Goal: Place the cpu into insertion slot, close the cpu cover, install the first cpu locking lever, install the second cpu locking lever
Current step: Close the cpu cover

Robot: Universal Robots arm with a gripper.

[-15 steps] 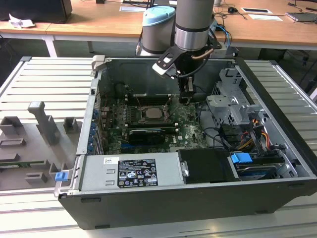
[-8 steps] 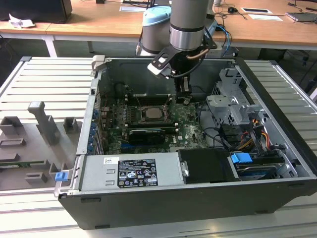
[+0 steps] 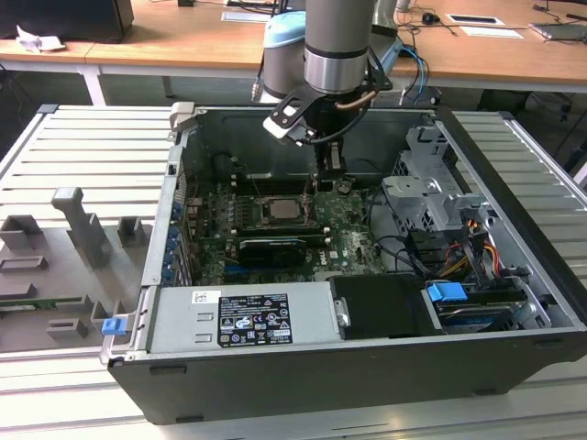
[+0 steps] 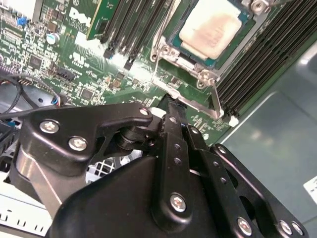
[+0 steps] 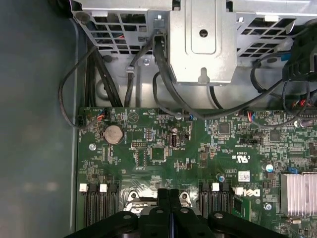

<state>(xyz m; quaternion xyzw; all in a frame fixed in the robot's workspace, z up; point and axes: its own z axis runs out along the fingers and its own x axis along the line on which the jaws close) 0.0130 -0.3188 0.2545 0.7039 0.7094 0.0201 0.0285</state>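
The cpu [image 4: 212,26], a pale silver square, lies flat in the insertion slot [image 3: 295,221] on the green board, seen in the exterior view as a grey square [image 3: 278,210]. The cpu cover [image 4: 161,49], a silvery frame, lies down around the chip. A thin silvery locking lever [image 4: 200,106] runs along the socket's near edge. My gripper [image 4: 170,102] is shut, fingers pressed together with nothing seen between them. Its tips sit right at that lever, beside the socket. The exterior view has the gripper [image 3: 326,176] reaching down into the open case, and the first wrist view shows the gripper [image 5: 168,192] over the socket's edge.
Long black memory slots [image 4: 130,25] flank the socket on both sides. A black card [image 3: 271,247] lies in front of the socket. A metal drive cage [image 3: 431,192] with cables [image 3: 413,249] fills the exterior view's right. The power supply [image 3: 243,316] sits at the front.
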